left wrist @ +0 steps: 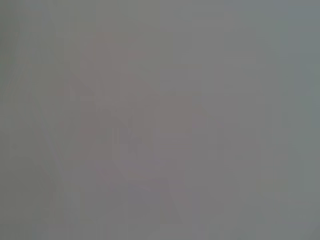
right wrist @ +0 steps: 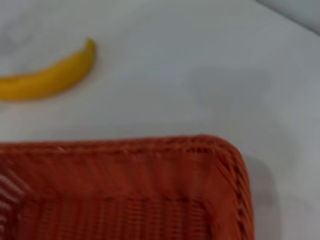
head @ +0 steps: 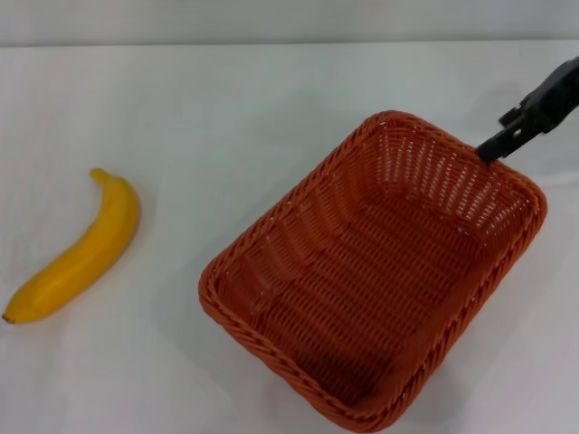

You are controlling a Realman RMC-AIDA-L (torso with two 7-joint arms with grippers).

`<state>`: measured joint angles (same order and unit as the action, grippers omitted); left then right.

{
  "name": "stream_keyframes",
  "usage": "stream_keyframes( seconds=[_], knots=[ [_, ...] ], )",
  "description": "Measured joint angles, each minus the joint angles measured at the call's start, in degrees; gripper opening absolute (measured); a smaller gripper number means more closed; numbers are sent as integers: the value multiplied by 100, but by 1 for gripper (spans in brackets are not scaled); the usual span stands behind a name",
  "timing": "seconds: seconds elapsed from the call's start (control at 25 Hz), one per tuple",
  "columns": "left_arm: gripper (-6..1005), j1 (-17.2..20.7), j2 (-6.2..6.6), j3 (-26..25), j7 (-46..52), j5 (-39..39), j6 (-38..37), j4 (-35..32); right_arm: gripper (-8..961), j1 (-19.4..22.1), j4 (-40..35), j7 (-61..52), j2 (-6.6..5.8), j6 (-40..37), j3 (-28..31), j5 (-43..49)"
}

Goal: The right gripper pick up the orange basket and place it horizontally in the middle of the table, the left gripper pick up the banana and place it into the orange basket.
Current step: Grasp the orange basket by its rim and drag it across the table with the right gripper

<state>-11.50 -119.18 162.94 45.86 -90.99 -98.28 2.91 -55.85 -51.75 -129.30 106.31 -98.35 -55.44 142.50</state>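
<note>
The orange basket [head: 298, 240] lies at an angle on the white table [head: 226, 99], right of centre, and has nothing in it. My right gripper [head: 496, 147] reaches in from the upper right, its black tip at the basket's far right rim. The banana [head: 81, 249] lies on the table at the far left, well apart from the basket. In the right wrist view the basket's rim [right wrist: 125, 147] is close up, with the banana [right wrist: 47, 80] beyond it. My left gripper is out of view, and the left wrist view shows only plain grey.
The table's far edge [head: 289, 42] meets a pale wall at the top of the head view. Bare tabletop lies between the banana and the basket.
</note>
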Motion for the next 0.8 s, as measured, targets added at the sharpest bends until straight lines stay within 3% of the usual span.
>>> stream_keyframes(
  seconds=[0.24,0.32,0.52,0.8],
  knots=[
    [787,122,1,1,1,73,-7,-19,724,-238,79,-151,621,467,-27,1255],
    [787,164,-1,1,-5,101,-7,-23,723,-267,151,-159,750,577,-114,1474],
    [787,273,-6,1,-19,113,-7,-29,721,-504,786,-165,867,934,-479,1528],
    [787,298,-10,1,-28,147,8,-28,717,-745,1216,-152,885,1230,-610,1475]
  ],
)
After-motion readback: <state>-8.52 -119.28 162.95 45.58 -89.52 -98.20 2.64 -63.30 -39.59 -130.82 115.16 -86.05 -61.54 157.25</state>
